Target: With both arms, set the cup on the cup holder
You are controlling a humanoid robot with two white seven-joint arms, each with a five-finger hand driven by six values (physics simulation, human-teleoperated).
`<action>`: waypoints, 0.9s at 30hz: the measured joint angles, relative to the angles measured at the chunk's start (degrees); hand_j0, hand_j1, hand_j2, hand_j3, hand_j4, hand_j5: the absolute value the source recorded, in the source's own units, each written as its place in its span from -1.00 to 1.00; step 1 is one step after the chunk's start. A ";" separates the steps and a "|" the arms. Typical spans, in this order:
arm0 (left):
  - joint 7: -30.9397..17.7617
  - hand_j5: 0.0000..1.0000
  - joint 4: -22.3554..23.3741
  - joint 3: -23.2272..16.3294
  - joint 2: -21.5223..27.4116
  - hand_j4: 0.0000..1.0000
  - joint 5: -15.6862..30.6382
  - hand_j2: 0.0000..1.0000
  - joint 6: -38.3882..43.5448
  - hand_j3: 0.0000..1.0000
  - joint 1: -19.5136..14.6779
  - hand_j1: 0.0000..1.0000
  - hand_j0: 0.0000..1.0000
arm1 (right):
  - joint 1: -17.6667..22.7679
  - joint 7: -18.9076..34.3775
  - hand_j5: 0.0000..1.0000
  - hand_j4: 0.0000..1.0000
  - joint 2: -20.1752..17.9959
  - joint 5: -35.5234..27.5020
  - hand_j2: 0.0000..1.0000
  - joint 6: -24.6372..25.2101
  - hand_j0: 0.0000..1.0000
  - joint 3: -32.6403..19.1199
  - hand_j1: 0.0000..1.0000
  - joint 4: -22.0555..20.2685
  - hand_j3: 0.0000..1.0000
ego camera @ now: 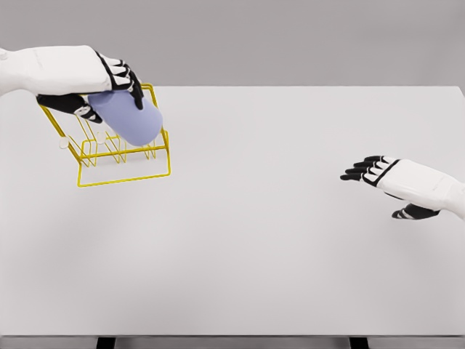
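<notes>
A lavender cup is held tilted over the yellow wire cup holder at the table's far left. My left hand is shut on the cup from above, its black fingers wrapped round the cup's upper end. The cup's lower end lies inside the holder's frame, close to the upright prongs; I cannot tell whether it touches them. My right hand hovers low over the table at the right, fingers stretched out flat and holding nothing.
The white table fills the view, with its far edge behind the holder and its front edge at the bottom. Two dark table legs show below the front edge.
</notes>
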 measured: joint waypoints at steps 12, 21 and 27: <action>-0.01 -0.09 1.13 0.00 1.99 -0.09 0.80 -0.09 -0.11 -0.09 0.44 -0.09 -0.09 | 0.00 0.00 1.00 1.00 0.00 0.00 1.00 0.00 1.00 -0.03 1.00 -0.04 1.00; -0.01 -0.08 0.96 0.00 2.45 -0.08 1.06 -0.08 -0.07 -0.08 0.88 -0.08 -0.08 | 0.09 0.00 1.00 1.00 -0.05 0.00 1.00 0.00 1.00 -0.07 1.00 -0.10 1.00; -0.02 -0.06 1.16 -0.20 1.91 -0.06 0.49 -0.06 -0.01 -0.06 1.93 -0.06 -0.06 | 0.17 0.00 1.00 1.00 -0.08 0.00 1.00 0.00 1.00 -0.21 1.00 -0.13 1.00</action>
